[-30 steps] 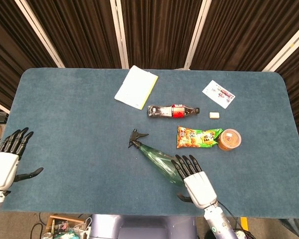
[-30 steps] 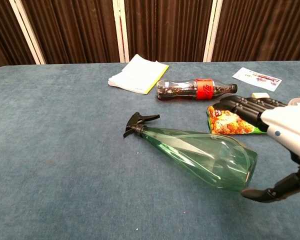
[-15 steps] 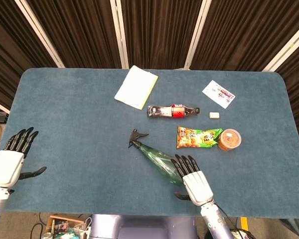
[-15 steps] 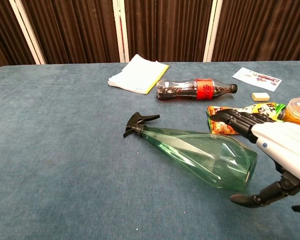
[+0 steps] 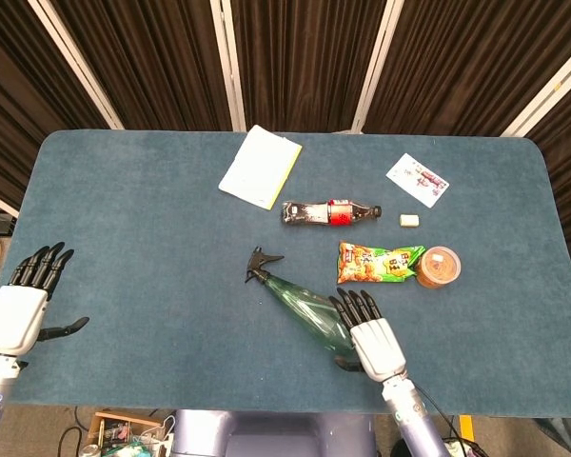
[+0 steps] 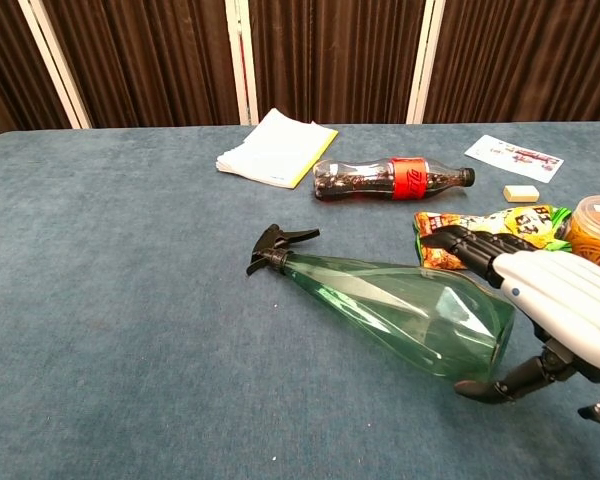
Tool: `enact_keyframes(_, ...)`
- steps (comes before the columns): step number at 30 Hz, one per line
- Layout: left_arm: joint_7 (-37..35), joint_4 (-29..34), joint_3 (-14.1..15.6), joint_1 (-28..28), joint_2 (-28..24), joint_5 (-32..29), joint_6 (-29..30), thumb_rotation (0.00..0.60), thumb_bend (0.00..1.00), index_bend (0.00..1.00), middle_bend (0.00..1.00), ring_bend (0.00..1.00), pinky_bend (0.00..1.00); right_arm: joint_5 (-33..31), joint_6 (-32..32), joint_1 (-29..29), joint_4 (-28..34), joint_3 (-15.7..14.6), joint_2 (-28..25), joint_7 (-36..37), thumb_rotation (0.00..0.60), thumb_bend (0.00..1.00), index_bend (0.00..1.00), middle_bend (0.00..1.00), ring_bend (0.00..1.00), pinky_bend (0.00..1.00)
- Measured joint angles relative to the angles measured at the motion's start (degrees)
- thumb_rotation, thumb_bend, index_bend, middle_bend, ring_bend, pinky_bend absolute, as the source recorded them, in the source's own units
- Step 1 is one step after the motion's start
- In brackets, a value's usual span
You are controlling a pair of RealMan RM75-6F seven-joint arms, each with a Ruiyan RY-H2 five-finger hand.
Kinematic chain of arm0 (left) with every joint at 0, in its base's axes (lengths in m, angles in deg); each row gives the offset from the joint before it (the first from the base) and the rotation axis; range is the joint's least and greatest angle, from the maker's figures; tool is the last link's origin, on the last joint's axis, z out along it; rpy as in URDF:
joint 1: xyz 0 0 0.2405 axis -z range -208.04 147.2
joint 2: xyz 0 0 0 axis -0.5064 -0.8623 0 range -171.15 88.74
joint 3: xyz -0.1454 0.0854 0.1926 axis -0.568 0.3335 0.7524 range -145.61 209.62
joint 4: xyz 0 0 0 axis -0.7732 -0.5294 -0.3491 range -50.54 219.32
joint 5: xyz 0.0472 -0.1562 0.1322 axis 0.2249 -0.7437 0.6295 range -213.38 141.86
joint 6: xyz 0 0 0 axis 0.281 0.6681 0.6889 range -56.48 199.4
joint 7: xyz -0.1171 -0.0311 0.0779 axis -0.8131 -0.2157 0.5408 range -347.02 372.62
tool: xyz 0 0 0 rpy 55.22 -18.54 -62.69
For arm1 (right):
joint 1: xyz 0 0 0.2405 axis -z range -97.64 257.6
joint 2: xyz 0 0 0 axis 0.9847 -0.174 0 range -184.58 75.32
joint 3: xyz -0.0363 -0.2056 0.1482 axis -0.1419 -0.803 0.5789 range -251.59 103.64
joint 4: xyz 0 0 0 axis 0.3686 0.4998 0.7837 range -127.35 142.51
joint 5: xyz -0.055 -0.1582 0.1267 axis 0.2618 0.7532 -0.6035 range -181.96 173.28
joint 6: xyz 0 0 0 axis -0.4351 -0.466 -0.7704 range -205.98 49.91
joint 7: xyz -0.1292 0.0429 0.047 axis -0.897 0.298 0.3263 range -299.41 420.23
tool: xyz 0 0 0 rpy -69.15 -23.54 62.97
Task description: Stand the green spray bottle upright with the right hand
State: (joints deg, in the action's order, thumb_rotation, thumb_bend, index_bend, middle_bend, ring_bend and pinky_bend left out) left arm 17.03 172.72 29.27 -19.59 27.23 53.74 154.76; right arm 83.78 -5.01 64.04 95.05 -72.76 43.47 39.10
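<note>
The green spray bottle [image 5: 300, 303] [image 6: 400, 308] lies on its side on the blue table, its black trigger head [image 6: 276, 246] pointing left and its wide base toward the near right. My right hand [image 5: 371, 335] [image 6: 540, 310] sits at the bottle's base, fingers spread over the far side and thumb [image 6: 495, 385] hooked under the near side, open around it without a firm hold. My left hand [image 5: 24, 305] hovers open at the table's near left edge, far from the bottle.
A cola bottle [image 5: 329, 212] [image 6: 390, 179] lies behind the spray bottle. A snack packet [image 5: 381, 262] [image 6: 480, 235] and an orange-lidded cup [image 5: 440, 267] [image 6: 595, 222] sit just beyond my right hand. A notepad [image 5: 260, 166], a card [image 5: 417, 179] and a small eraser [image 5: 409, 220] lie further back.
My right hand has slid left toward the bottle's base, its thumb moving in under the near side. The bottle and my left hand stay almost still.
</note>
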Motion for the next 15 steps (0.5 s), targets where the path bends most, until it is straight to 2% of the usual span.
enact_keyframes(9,1.53,0.16,-0.45,0.15,0.49,-1.72,-0.76,0.600,0.04,0.00,0.00,0.00,0.13,-0.41,-1.53,-2.63,-6.74,2.60,0.19,5.44,0.600,0.00,0.00,0.00,0.00,0.00)
enact_keyframes(15,2.71,0.08,-0.89,0.65,1.10,-3.08,-1.88,0.600,0.04,0.00,0.00,0.00,0.13,0.05,-2.57,-5.20,-8.78,4.40,-1.27,6.22,0.600,0.00,0.00,0.00,0.00,0.00)
